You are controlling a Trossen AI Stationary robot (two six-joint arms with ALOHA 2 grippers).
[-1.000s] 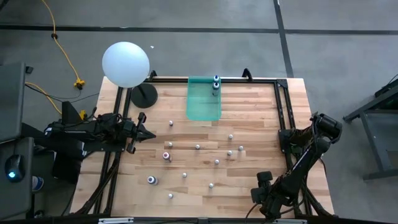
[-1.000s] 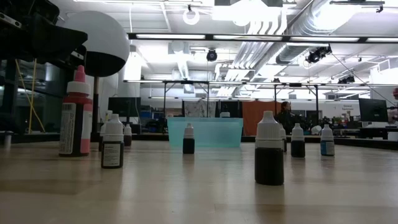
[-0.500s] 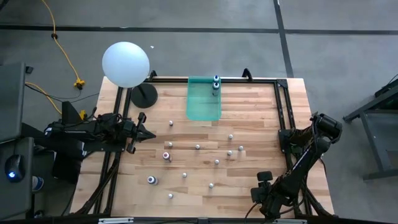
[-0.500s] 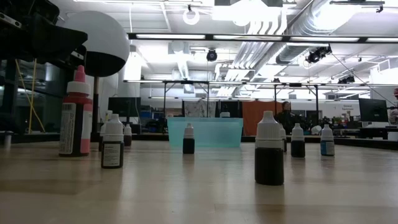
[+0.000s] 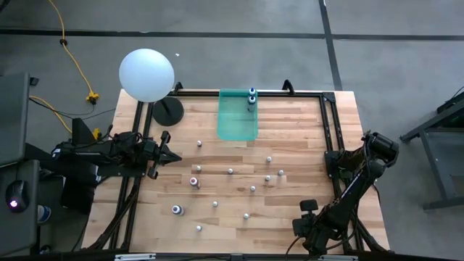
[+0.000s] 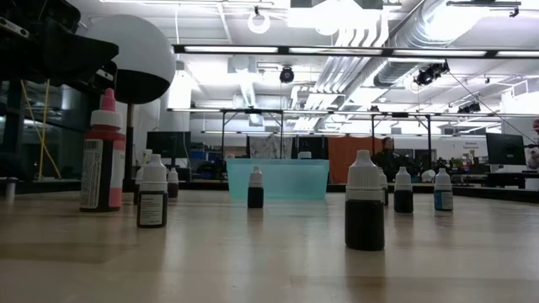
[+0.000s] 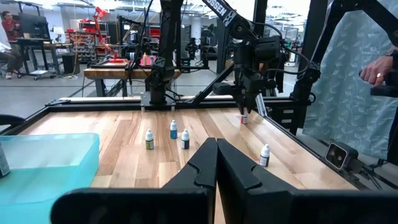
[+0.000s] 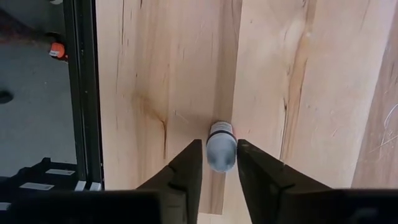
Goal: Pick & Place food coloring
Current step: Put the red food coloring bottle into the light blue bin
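The left gripper waits at the left side of the wooden desk. In its own wrist view, its two dark fingers are pressed together with nothing between them.

The right gripper is down at the near right corner of the desk, pointing at the wood. Its fingers stand a little apart, one on each side of a small bottle with a whitish cap end. The fingers look very close to the bottle, but it is hard to tell if they squeeze it yet.

The other food coloring bottles stand spread out over the middle of the desk. Most look like little white dots from above. One pink-red bottle and one blue bottle are a bit bigger. Two more bottles stand inside the clear green tray at the far edge of the desk. A big white ball lamp stands at the far left corner.
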